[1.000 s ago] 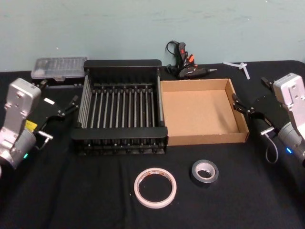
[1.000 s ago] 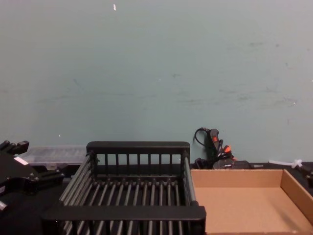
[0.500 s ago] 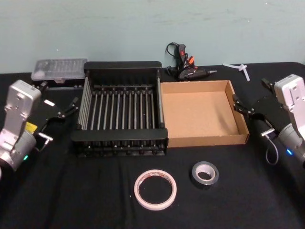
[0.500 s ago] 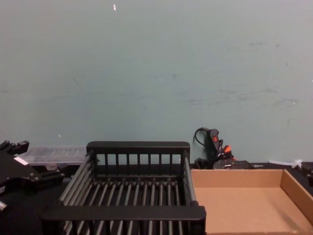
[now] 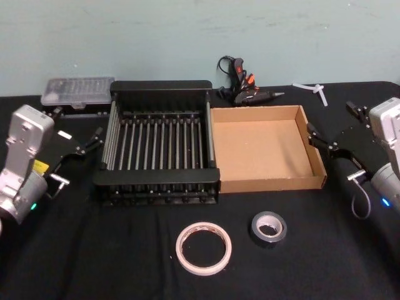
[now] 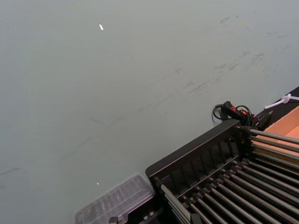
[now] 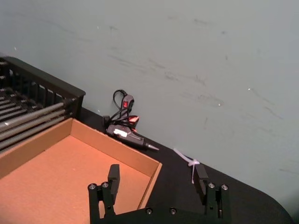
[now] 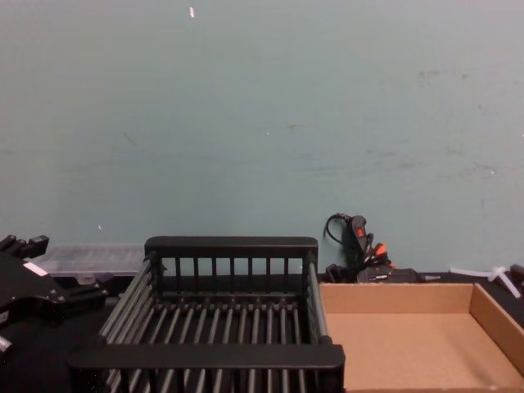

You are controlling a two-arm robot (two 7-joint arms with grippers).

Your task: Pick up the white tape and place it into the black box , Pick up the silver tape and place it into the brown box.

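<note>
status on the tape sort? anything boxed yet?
Nothing boxed yet. The white tape and silver tape both lie on the table in front of the boxes; the black box and brown box hold nothing. The left gripper sits left of the black box, and the right gripper, open, is beside the brown box. Both picks and placements remain.

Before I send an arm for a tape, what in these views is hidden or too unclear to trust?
- White tape and silver tape: on the cloth nearer the robot than the boxes in the head view; the chest view is cut off by its lower edge before reaching them.
- Red marks on the white tape: too small to read.
- Left gripper: the bare wall fills most of the left wrist view instead.
- Black box floor: hard to see through the bars.
</note>
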